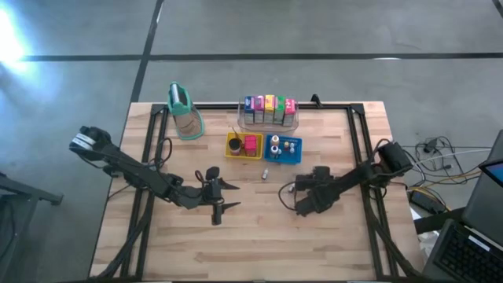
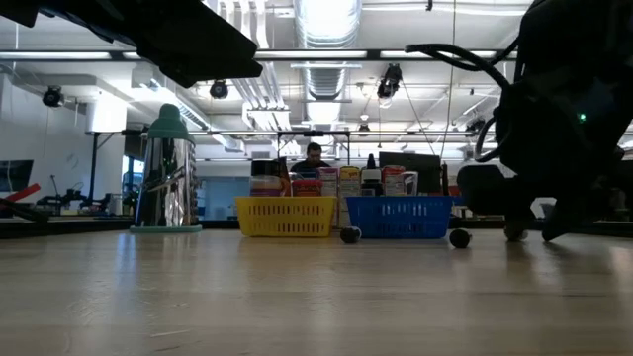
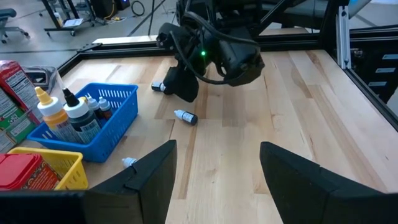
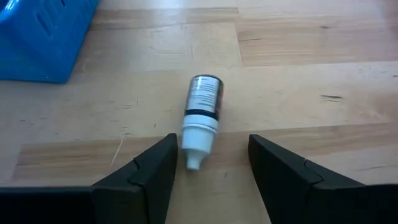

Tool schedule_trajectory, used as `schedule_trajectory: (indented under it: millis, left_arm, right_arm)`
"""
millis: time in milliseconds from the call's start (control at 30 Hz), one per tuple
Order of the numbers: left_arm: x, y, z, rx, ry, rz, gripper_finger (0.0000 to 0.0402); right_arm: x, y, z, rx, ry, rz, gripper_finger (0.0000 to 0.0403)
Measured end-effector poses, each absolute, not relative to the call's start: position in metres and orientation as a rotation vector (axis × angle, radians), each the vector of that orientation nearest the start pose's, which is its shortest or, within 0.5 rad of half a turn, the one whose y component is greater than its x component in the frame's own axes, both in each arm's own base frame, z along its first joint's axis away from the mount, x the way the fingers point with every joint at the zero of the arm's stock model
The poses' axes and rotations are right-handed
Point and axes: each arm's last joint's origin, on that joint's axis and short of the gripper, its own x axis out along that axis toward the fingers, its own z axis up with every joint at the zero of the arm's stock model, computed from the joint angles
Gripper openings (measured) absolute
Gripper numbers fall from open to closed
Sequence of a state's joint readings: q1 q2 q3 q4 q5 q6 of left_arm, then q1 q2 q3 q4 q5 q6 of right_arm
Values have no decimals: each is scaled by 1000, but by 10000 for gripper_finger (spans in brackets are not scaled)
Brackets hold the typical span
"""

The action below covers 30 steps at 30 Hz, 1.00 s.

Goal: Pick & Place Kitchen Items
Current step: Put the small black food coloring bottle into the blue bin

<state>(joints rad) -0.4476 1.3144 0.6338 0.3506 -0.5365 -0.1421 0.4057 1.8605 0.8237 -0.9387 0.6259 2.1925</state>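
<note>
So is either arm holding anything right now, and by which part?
Nothing is held. The right gripper is open, its fingers either side of the small white-capped dropper bottle lying on the wooden table, not touching it. The left gripper is open and empty.

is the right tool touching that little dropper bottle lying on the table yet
Apart. The right wrist view shows the right tool open, its fingers either side of the small bottle's white tip, with bare wood visible between each finger and the bottle.

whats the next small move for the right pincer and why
Probably ease the right pincer forward and close: the small white-capped dropper bottle lies flat on the wooden table with its white tip between the open fingers, beside the blue plastic basket.
</note>
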Motion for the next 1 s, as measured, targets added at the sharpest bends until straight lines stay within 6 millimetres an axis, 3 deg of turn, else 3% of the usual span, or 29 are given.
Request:
schedule_trajectory:
  millis: [433, 1000]
  left_arm:
    - [249, -103, 221, 14, 283, 108, 236]
    - [249, -103, 221, 15, 283, 108, 236]
  right_arm:
    - [221, 66, 88, 654, 615, -1563, 170]
    - [217, 64, 86, 590, 648, -1549, 65]
